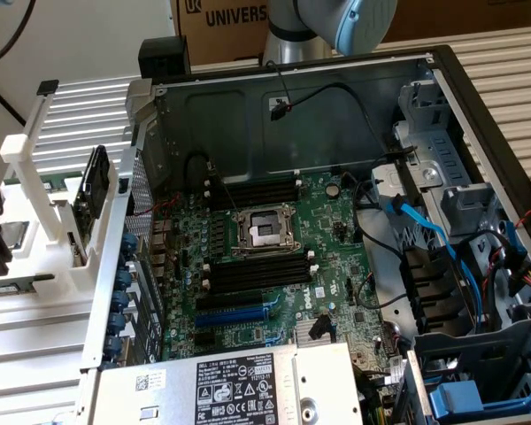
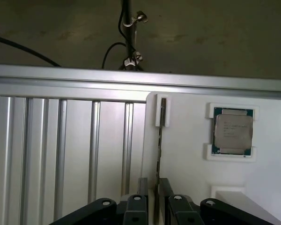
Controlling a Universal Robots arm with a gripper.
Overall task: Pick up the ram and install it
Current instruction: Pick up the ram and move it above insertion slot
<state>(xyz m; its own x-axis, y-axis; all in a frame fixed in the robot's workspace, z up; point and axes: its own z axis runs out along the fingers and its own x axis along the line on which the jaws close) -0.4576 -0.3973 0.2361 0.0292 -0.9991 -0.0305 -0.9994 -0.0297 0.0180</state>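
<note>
Looking at the wrist view, the ram stands on edge, slotted into the white holder. The gripper straddles one end, jaws apart, not clamped on it.

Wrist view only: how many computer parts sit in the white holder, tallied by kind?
ram: 1
processor chip: 1
Total: 2
</note>
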